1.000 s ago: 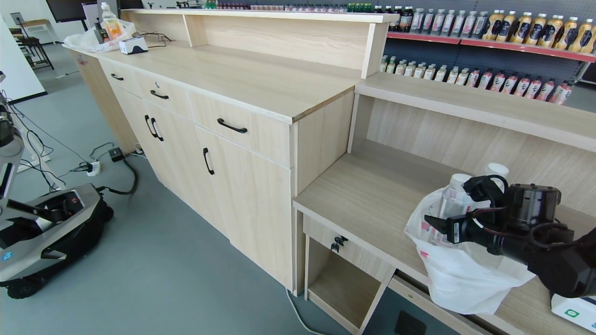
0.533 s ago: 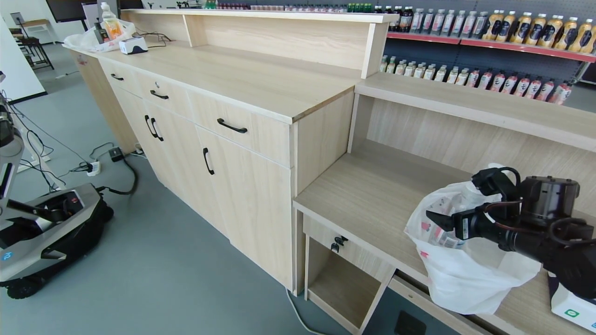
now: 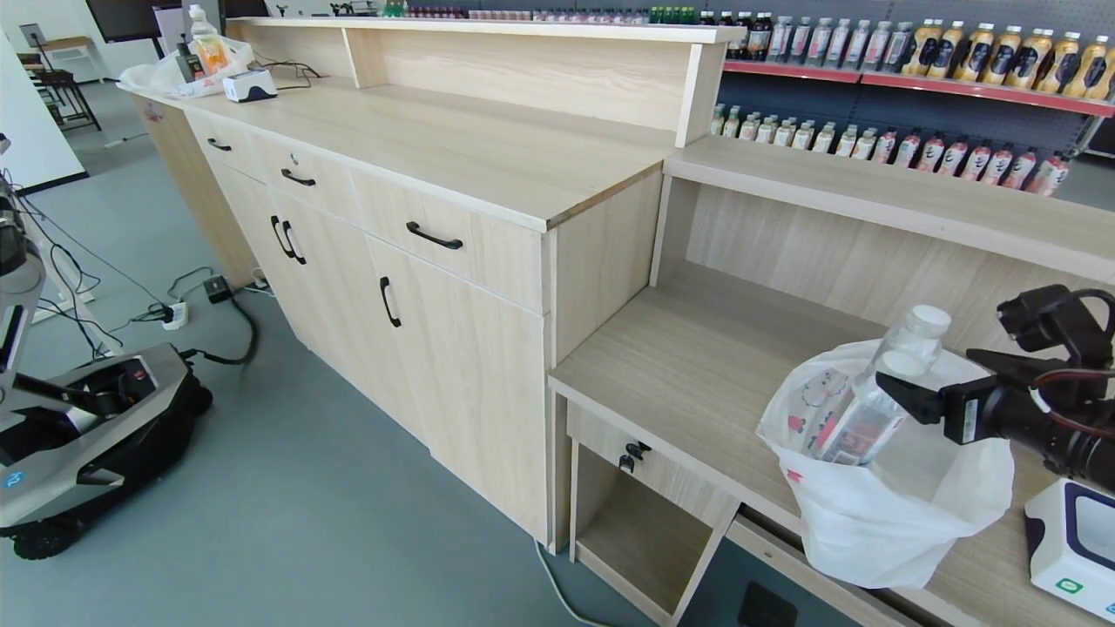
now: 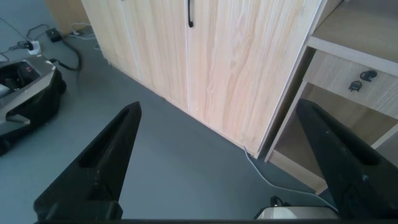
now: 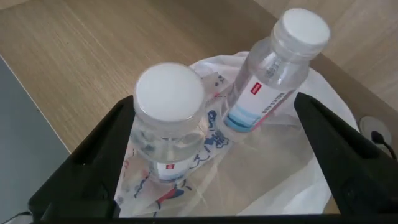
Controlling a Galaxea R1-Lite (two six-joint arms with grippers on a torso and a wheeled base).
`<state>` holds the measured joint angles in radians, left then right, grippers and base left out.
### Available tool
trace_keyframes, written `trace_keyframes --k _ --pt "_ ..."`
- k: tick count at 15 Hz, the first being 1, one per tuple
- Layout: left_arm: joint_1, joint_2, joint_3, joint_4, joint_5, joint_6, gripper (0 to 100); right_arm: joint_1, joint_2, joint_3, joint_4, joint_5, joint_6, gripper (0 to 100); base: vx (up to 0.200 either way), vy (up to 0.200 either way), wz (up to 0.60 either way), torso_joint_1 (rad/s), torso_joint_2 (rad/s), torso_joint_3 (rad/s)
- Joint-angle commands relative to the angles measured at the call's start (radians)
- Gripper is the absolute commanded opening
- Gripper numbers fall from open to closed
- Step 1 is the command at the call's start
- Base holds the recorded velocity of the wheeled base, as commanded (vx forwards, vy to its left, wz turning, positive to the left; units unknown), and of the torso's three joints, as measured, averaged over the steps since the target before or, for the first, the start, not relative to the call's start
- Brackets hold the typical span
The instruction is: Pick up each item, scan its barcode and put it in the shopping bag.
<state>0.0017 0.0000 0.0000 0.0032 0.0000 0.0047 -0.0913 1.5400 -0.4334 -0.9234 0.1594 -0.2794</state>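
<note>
A white shopping bag [image 3: 871, 522] sits on the low wooden counter [image 3: 697, 366]. Two clear bottles with white caps stand in it. One bottle [image 3: 858, 418] leans near the bag's front, and the other bottle [image 3: 923, 326] rises behind it. My right gripper [image 3: 928, 370] hangs open just right of the bag's mouth, holding nothing. From the right wrist, both bottles [image 5: 170, 118] [image 5: 280, 68] and the bag [image 5: 273, 174] lie below the open right gripper [image 5: 214, 102]. My left gripper [image 4: 219, 107] is open over grey floor beside the cabinet.
A white barcode scanner [image 3: 1071, 540] stands on the counter right of the bag. A tall cabinet [image 3: 453, 261] with drawers adjoins on the left, and an upper shelf [image 3: 871, 196] overhangs the counter. Drink racks [image 3: 880, 139] line the back. Cables lie on the floor [image 3: 174, 305].
My right gripper has drawn back to the right, away from over the bag. That uncovers both bottles and the scanner. The bag stays in place, but the front bottle now sits lower and leans to the right in it.
</note>
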Motion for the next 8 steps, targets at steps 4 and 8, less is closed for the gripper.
trace_keyframes --k 4,8 --pt "0.0 0.0 0.0 0.0 0.0 0.0 100 -0.153 -0.118 0.002 0.041 -0.043 -0.044 100 0.0 0.0 -0.3 0.0 0.0 0.001" --pt "0.001 0.0 0.0 0.0 0.0 0.0 100 -0.32 -0.124 -0.021 0.051 -0.084 -0.043 100 0.0 0.0 -0.6 0.002 0.0 0.005"
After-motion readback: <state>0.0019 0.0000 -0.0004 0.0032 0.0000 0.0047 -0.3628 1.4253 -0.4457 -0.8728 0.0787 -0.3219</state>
